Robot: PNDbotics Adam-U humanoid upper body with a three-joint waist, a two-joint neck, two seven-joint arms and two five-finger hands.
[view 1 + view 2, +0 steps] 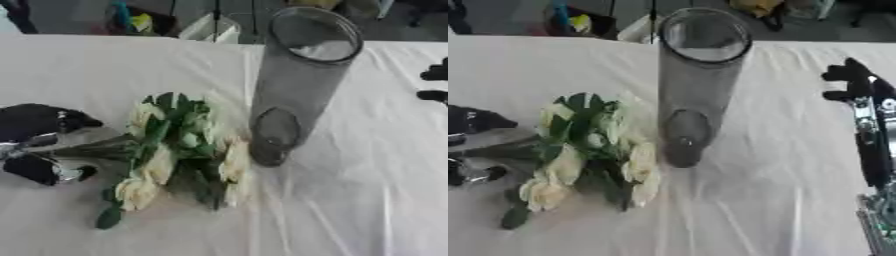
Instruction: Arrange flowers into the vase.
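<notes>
My left hand (39,142) curls round the stems of the flowers (179,150), which lie just left of the vase (293,85). My right hand (859,82), right of the vase, hangs with its fingers spread open and holding nothing.

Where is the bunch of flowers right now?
The flowers lie on the white table, left of centre, just left of the glass vase, with their stems in the robot's left hand.

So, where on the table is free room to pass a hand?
Bare cloth lies right of the vase, up to the right hand, and along the near edge of the table. It is crowded between the flowers, the vase and the left hand.
</notes>
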